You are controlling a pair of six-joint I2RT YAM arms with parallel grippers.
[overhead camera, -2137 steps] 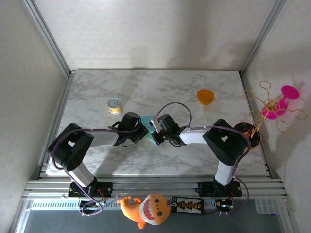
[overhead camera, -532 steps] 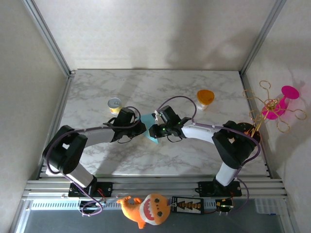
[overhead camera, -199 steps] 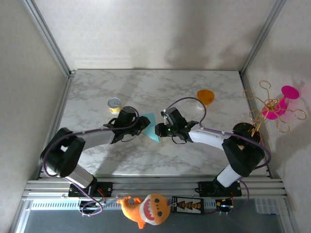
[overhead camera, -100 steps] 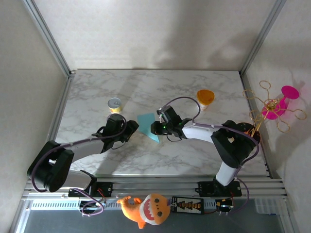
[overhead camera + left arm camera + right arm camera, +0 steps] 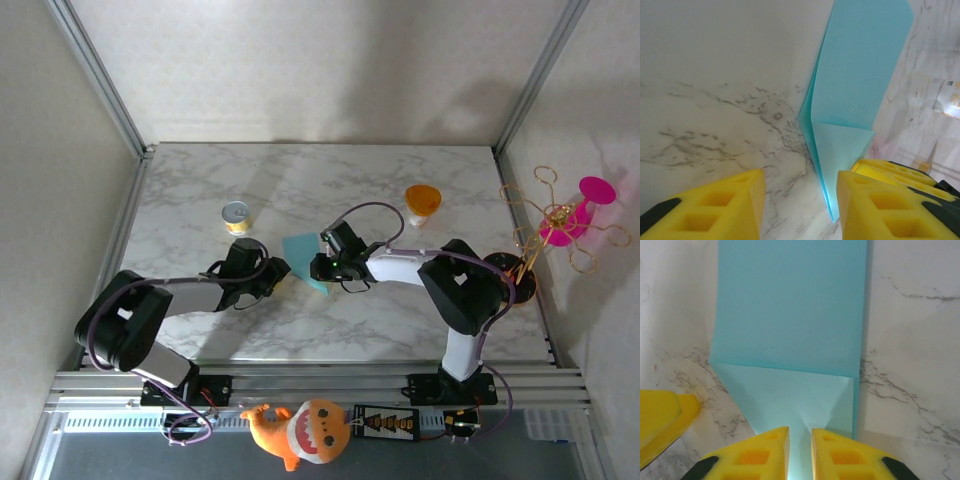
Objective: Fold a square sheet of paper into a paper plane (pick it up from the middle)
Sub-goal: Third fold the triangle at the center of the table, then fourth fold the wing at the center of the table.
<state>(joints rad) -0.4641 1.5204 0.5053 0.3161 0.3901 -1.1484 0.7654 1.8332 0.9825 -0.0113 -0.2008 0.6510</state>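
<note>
The square sheet of paper (image 5: 300, 250), teal-blue and partly folded with a triangular flap at its near end, sits at the middle of the marble table (image 5: 330, 180). My right gripper (image 5: 318, 267) (image 5: 800, 455) is slightly open over the paper's (image 5: 790, 320) near end, and pale paper fills the narrow gap between its yellow fingers (image 5: 760, 455). My left gripper (image 5: 274, 271) (image 5: 799, 210) is open just left of the paper. The folded point of the paper (image 5: 855, 90) reaches down between its fingers, close to the right one (image 5: 880, 210). No paper plane has taken shape.
A small yellow can (image 5: 237, 216) stands behind the left arm. An orange cup (image 5: 422, 200) stands behind the right arm. A wire ornament with a pink flower (image 5: 565, 218) is at the right edge, and an orange plush toy (image 5: 300, 430) lies below the arm bases.
My left gripper let go of the paper's left side, drew back toward its base, then edged rightward again with its jaws closing. The right gripper opened slightly over the paper.
</note>
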